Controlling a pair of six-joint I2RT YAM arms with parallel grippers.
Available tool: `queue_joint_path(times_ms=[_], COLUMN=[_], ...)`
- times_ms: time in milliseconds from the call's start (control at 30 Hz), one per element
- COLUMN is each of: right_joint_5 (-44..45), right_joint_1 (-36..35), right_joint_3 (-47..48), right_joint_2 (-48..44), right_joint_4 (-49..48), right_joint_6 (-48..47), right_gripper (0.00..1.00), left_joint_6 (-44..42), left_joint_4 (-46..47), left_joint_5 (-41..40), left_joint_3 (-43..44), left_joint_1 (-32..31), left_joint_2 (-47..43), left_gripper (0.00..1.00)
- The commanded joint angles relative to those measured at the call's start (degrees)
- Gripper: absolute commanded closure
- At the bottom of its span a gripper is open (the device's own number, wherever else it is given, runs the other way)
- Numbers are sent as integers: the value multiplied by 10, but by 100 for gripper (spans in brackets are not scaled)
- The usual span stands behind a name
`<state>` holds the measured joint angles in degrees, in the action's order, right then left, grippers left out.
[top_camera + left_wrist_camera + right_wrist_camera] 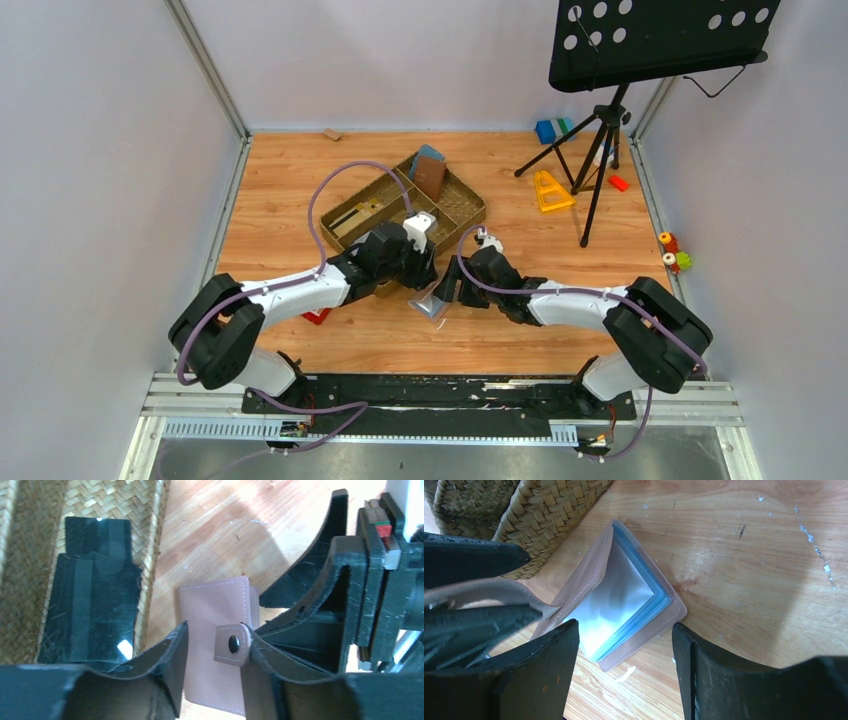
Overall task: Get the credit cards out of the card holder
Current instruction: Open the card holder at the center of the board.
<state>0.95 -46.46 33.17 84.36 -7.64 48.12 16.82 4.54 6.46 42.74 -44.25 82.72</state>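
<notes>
Between your two sets of jaws, on the counter, lies the card holder, open, clear sleeves face up. The right gripper hangs just above it, jaws apart, sleeves directly ahead of the tips, the holder's long axis cornerwise to them. The left gripper, jaws apart, straddles the raised tan flap; the closing tab touches one finger. Judgement: the right arm is nearer the sleeves. Glare hides any cards.
</notes>
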Motion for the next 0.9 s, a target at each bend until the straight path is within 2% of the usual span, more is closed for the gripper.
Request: queue_joint_path(times_ms=[0,167,467,533,567,600,867], right_joint_5=[-1,-25,-32,-35,-40,-44,-52], right_joint_1=[-4,-3,-3,-4,-4,-4,-4], right_joint_3=[21,47,58,67,72,77,104], right_joint_2=[-4,13,21,32,39,45,74], right_joint_4=[-11,3,4,10,11,11,28], right_joint_6=[-2,-7,-21,-25,-27,-27,-42], right_gripper=[31,30,28,28,28,28,26], left_joint_6=[-6,-5,-6,-2,-1,0,-12], left_joint_4=[21,-8,2,16,22,26,-4], left_joint_5=[48,33,17,33,41,50,45], left_joint_3=[-4,-7,-52,-58,-60,-60,-26], left_joint_1=[-1,-1,-1,-1,-1,-1,-1], left_joint_2=[-26,-35,-54,-61,-63,-62,-11], left_gripper=[47,41,37,34,28,25,25])
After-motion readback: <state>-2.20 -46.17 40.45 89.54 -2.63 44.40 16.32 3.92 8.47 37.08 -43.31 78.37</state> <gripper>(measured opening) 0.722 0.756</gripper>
